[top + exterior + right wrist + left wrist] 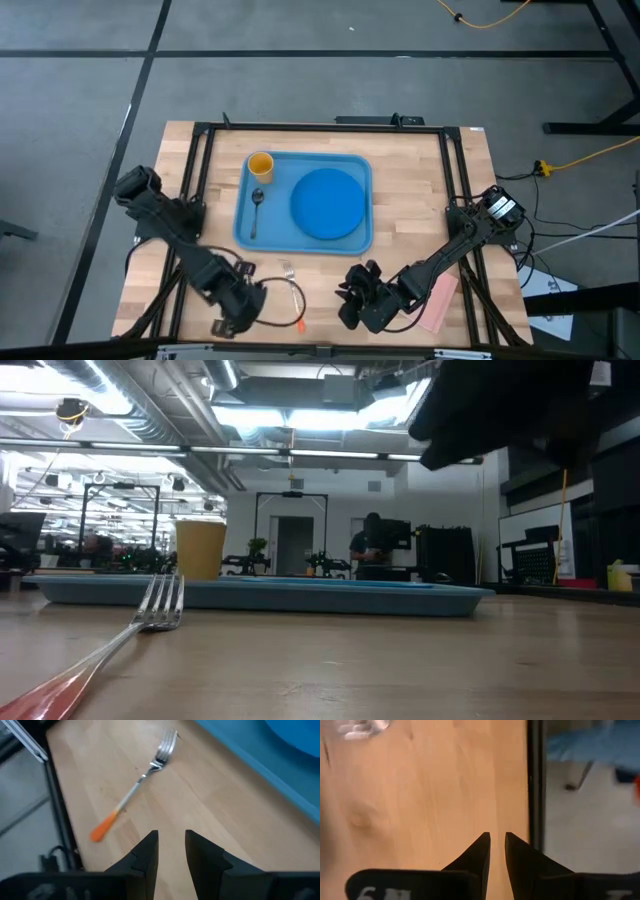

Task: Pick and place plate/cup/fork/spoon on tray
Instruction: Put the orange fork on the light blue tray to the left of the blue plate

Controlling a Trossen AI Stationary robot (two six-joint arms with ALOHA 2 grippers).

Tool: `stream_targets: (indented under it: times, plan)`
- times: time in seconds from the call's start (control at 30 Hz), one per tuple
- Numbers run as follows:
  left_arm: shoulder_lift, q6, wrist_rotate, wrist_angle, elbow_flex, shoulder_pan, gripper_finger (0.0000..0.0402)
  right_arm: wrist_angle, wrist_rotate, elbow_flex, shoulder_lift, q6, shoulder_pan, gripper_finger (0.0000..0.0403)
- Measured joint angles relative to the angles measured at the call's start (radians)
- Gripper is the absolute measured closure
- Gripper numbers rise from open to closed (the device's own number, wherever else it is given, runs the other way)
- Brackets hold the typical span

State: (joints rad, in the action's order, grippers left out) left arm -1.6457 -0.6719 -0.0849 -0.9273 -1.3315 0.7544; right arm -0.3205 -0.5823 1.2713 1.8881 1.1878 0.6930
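In the low view the fork [130,625] runs off the bottom corner, so its handle end is cut off. The tray [300,596] rim hides the spoon and most of the plate. A blurry person [368,550] stands far behind the table.

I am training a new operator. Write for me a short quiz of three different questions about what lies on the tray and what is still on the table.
1. True or false: the fork already lies inside the tray.
2. Multiple choice: which thing lies between the cup and the plate? A) the spoon B) the pink book C) nothing
3. Fill in: the fork's handle tip is ______ in colour.

Key:
1. False; it lies on the bare wood near the table's front edge, between the left end effector and the right end effector.
2. A
3. Orange
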Motion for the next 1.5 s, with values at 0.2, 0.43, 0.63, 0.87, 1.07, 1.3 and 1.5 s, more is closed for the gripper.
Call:
stream_targets:
  times: [0.2, 0.43, 0.63, 0.87, 1.07, 1.3, 1.5]
  plan:
    - [0.094, 0.468, -0.023, 0.194, 0.000, 0.094, 0.0350, 0.027, -0.001, 0.000, 0.000, 0.008, 0.000, 0.0302]
    - [0.176, 0.843, -0.109, 0.181, 0.001, 0.111, 0.0350, 0.037, -0.038, 0.000, 0.000, 0.008, 0.000, 0.0302]
    - [0.264, 0.867, -0.104, 0.107, 0.027, 0.081, 0.0350, 0.040, -0.038, 0.000, 0.000, 0.008, -0.001, 0.0302]
    - [0.478, 0.867, -0.121, 0.218, 0.264, 0.013, 0.0350, 0.040, -0.046, 0.000, 0.000, 0.008, -0.001, 0.0302]
    - [0.763, 0.866, -0.123, 0.428, 0.545, -0.068, 0.0350, 0.040, -0.052, 0.000, 0.000, 0.008, 0.000, 0.0302]
    - [1.092, 0.854, -0.123, 0.705, 0.851, -0.147, 0.0350, 0.040, -0.053, 0.000, 0.000, 0.008, 0.000, 0.0302]
    - [1.303, 0.748, -0.040, 0.899, 1.050, -0.201, 0.0350, 0.040, -0.054, 0.000, 0.000, 0.008, 0.000, 0.0302]
